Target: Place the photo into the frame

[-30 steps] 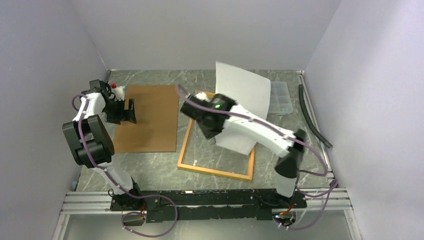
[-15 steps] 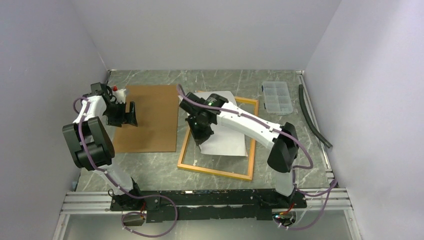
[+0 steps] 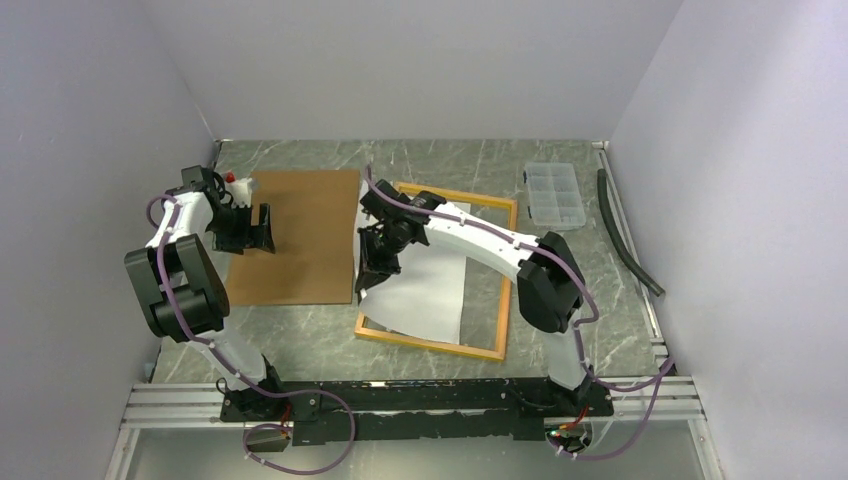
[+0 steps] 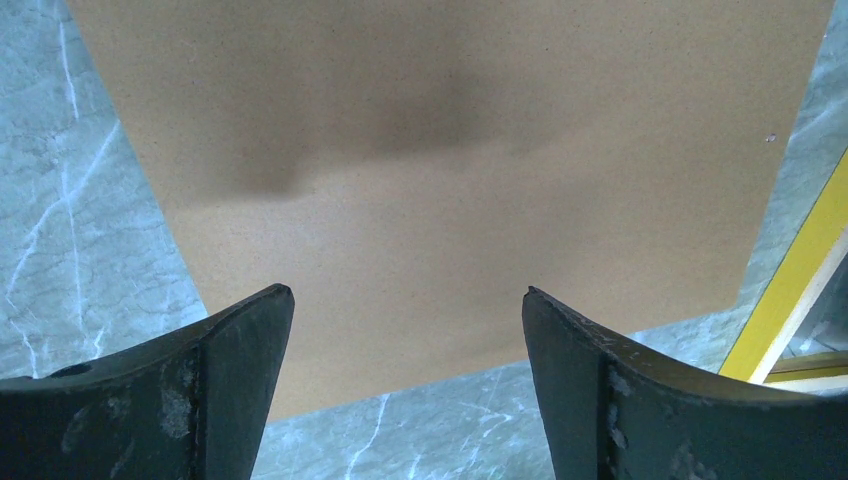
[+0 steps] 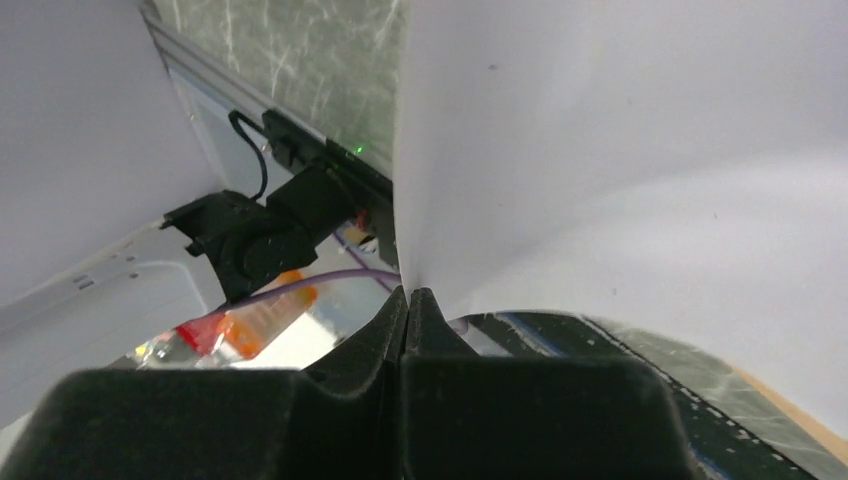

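Observation:
The photo (image 3: 425,295) shows its plain white back and hangs over the left part of the frame (image 3: 505,275), its lower edge near the frame's front rail. My right gripper (image 3: 372,268) is shut on the photo's left edge; in the right wrist view the white sheet (image 5: 620,160) rises from the closed jaws (image 5: 408,296). The frame lies flat on the table with its wood-brown side up. My left gripper (image 3: 262,228) is open and empty above the brown backing board (image 3: 300,235); the left wrist view shows the board (image 4: 450,170) between the spread fingers.
A small clear compartment box (image 3: 553,195) sits at the back right. A dark hose (image 3: 625,235) lies along the right wall. A yellow frame edge (image 4: 795,290) shows at the right of the left wrist view. Grey walls enclose the marble table.
My right gripper has swung left and toward the front, bringing the photo from upright at the back down over the frame's left side. The left arm has barely moved.

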Robot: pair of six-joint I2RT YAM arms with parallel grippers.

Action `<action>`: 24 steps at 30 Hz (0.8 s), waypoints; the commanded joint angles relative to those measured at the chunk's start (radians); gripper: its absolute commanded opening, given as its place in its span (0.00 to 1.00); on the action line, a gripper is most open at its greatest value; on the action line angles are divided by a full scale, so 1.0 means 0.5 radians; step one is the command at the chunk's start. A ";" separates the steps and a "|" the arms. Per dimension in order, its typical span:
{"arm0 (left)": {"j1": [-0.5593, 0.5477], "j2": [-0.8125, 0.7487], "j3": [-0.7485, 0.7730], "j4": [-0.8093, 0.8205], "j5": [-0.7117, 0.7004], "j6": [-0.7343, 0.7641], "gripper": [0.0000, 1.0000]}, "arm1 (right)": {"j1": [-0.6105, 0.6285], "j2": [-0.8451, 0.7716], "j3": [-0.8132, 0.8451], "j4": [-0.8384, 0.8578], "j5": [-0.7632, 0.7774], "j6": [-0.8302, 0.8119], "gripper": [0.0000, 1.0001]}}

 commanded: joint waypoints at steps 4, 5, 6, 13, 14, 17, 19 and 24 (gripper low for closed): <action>-0.007 -0.124 -0.034 0.025 0.044 0.007 0.89 | -0.061 -0.150 -0.200 0.257 -0.256 0.279 0.00; -0.007 -0.128 -0.040 0.027 0.041 0.009 0.89 | -0.073 -0.159 -0.228 0.276 -0.259 0.291 0.00; -0.006 -0.128 -0.045 0.027 0.042 0.010 0.89 | -0.084 -0.174 -0.262 0.303 -0.252 0.317 0.00; -0.005 -0.135 -0.043 0.022 0.039 0.009 0.88 | -0.117 -0.213 -0.297 0.289 -0.013 0.412 0.00; -0.005 -0.134 -0.041 0.021 0.039 0.010 0.88 | -0.118 -0.220 -0.313 0.301 0.002 0.422 0.00; -0.005 -0.131 -0.033 0.018 0.032 0.016 0.88 | -0.120 -0.228 -0.341 0.257 0.030 0.395 0.00; -0.007 -0.131 -0.027 0.015 0.026 0.020 0.88 | -0.121 -0.255 -0.401 0.252 0.042 0.381 0.00; -0.006 -0.125 -0.004 0.009 0.034 0.023 0.87 | -0.146 -0.357 -0.552 0.222 0.057 0.296 0.00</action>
